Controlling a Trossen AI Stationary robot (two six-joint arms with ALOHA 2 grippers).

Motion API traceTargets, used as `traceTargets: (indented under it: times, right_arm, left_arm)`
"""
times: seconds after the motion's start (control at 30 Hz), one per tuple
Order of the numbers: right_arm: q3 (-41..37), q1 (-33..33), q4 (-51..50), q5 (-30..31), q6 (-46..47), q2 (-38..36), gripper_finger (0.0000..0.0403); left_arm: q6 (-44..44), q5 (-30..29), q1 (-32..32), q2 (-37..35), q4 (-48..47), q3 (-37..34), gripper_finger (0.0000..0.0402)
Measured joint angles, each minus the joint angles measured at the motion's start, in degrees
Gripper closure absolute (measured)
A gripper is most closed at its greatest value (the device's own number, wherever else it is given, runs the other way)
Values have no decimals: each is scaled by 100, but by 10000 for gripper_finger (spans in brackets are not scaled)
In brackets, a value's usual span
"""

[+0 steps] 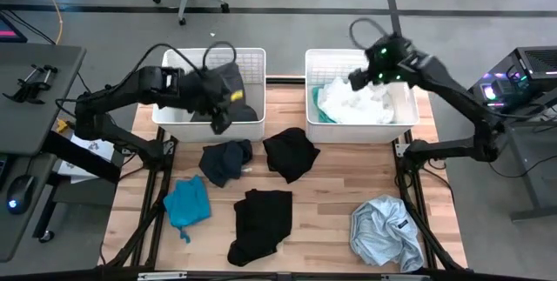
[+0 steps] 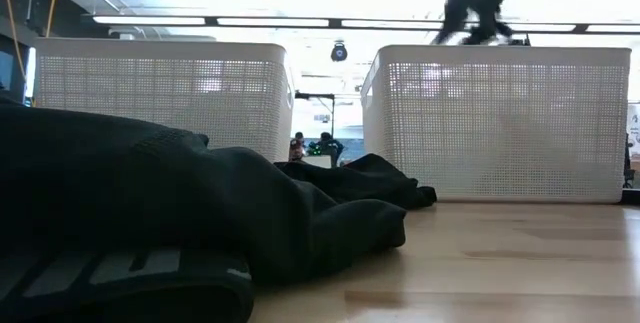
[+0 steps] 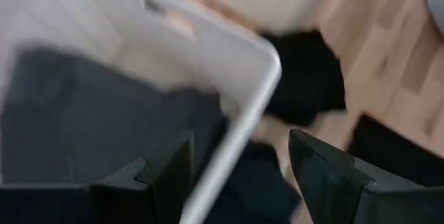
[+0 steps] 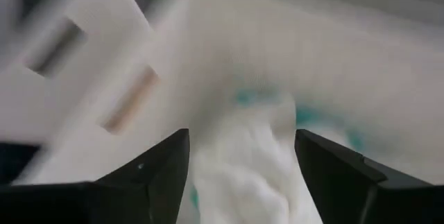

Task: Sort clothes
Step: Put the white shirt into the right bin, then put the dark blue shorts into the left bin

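Note:
My left gripper is open and empty, its fingers on either side of the near rim of the left white basket, which holds a dark grey garment. My right gripper is open and empty above the right white basket, over a white garment lying on a teal one. On the table lie a navy garment, a black one, a bright blue one, another black one and a pale grey-blue one.
Both baskets stand side by side at the table's far edge. In the low view a black garment fills the near left. Bare wood lies between the garments at the table's middle. Desks with equipment stand left and right of the table.

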Motion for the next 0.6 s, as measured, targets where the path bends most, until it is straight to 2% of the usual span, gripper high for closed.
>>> traceTargets:
  times: [0.17, 0.37, 0.47, 0.6]
  right_arm:
    - [841, 761, 556, 666, -292, -185, 154]
    - [980, 1494, 1180, 829, -700, -333, 154]
    - [980, 1724, 1178, 830, -820, -332, 154]
    - [973, 1934, 1132, 834, -994, -324, 154]
  left_arm:
    - [-1256, -22, -1121, 0, 22, -741, 179]
    - [-1891, -302, -2512, 26, 1024, -2165, 179]
    - [-3046, -699, -2900, 19, 1459, -2835, 179]
    - [-5225, -1179, -3137, 19, 1785, -3712, 179]
